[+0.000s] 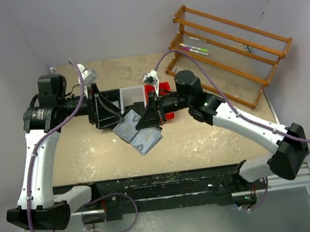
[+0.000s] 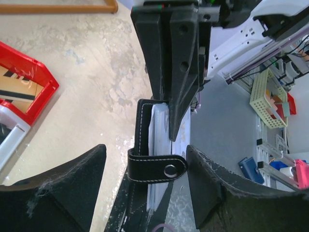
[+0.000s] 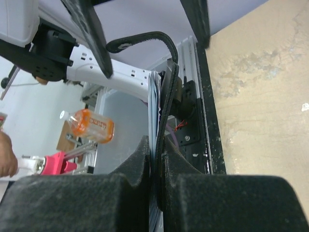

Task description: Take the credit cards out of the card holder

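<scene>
The black card holder [image 2: 143,126] is held up off the table between my two grippers, its strap with the round snap [image 2: 169,170] facing the left wrist camera. Grey-blue credit cards [image 2: 159,140] stick out of it, and they fan out below the grippers in the top view [image 1: 145,141]. My right gripper [image 3: 157,157] is shut on the holder's edge [image 3: 167,96] together with the cards [image 3: 153,92]; in the top view it is at mid table [image 1: 148,117]. My left gripper [image 2: 145,154] is open, one finger on each side of the strap; it also shows in the top view [image 1: 115,112].
The joined black, white and red trays [image 1: 132,95] lie just behind the grippers; the red one shows in the left wrist view [image 2: 34,79]. A wooden rack [image 1: 232,50] with pens stands at the back right. The table's front edge has a black rail [image 1: 168,178].
</scene>
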You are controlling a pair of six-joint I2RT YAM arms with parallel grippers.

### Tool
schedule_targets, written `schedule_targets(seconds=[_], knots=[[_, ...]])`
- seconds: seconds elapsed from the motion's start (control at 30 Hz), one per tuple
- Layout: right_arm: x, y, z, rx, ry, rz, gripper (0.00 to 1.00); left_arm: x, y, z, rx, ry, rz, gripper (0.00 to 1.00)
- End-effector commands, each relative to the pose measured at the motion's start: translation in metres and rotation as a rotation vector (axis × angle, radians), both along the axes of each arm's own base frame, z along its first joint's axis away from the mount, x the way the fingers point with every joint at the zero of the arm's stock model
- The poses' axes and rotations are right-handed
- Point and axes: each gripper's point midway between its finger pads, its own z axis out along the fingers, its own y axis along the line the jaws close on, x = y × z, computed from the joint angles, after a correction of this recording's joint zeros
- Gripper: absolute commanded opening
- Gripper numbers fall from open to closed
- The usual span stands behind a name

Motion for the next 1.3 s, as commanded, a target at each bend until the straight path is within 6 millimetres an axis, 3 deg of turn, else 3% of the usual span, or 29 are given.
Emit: schedule_targets(seconds=[0.0,0.33,0.43,0.6,0.77,0.83,0.93,1.03,1.13,1.27], knots=[[-0.012,0.000,0.033,0.036,-0.099,0.124,0.00,-0.008,0.006,-0.018,0.054,-0.078,-0.031,0.71],[0.007,0.020,0.033,0.021,-0.106,0.157,0.00,-0.015,0.007,-0.048,0.070,-0.041,-0.037,0.68],[0.011,0.026,0.030,0.022,-0.104,0.167,0.00,-0.018,0.006,-0.055,0.060,-0.012,-0.049,0.55],[0.008,0.027,0.026,0.021,-0.089,0.206,0.00,-0.023,0.003,-0.050,0.019,0.045,-0.085,0.21],[-0.001,0.024,0.030,0.049,-0.102,0.262,0.05,-0.033,-0.004,-0.038,-0.105,0.187,-0.174,0.16],[-0.002,0.024,0.031,0.053,-0.104,0.273,0.10,-0.035,-0.005,-0.030,-0.151,0.228,-0.202,0.15],[0.000,0.024,0.029,0.045,-0.109,0.270,0.38,-0.032,-0.006,-0.026,-0.168,0.284,-0.206,0.00],[0.015,0.024,0.024,0.019,-0.104,0.194,0.55,-0.023,-0.004,-0.030,-0.123,0.299,-0.156,0.00],[0.048,0.016,0.016,-0.033,-0.077,0.010,0.63,-0.010,-0.001,-0.036,-0.053,0.283,-0.063,0.00],[0.087,-0.005,0.024,-0.064,-0.050,-0.289,0.66,0.017,0.008,-0.043,0.050,0.180,0.111,0.00]])
